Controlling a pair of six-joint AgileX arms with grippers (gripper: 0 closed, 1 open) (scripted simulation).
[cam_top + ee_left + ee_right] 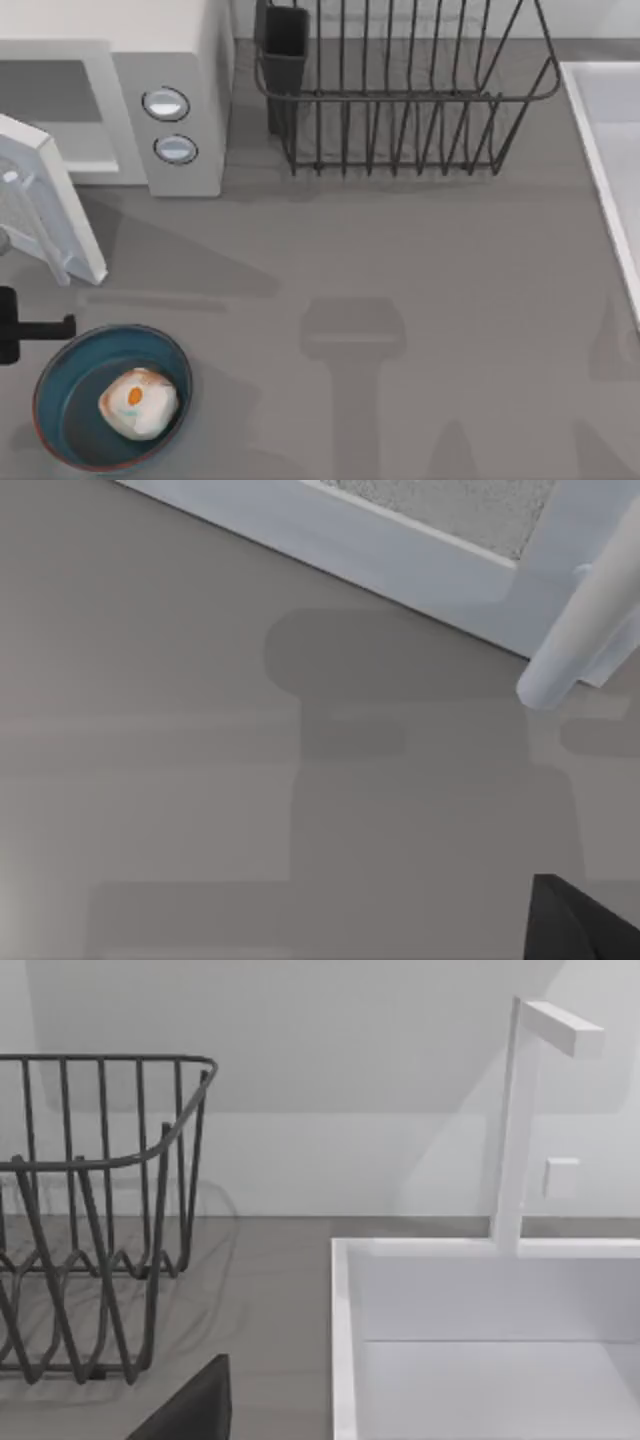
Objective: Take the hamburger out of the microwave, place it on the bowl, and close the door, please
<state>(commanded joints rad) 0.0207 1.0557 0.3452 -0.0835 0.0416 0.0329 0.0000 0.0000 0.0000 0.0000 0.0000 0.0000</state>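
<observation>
the hamburger (139,402) lies inside the bowl (60,385) at the counter's (400,250) front left corner. behind it the door (45,205) stands open, swung out from the microwave (185,60) at the back left, whose cavity is cut off by the edge. the left gripper (20,325) pokes in at the left edge between bowl and door; its jaws can't be made out. a wire rack (400,90) stands at the back, a white sink (610,130) along the right edge. the right gripper's (190,1410) jaws can't be judged either.
</observation>
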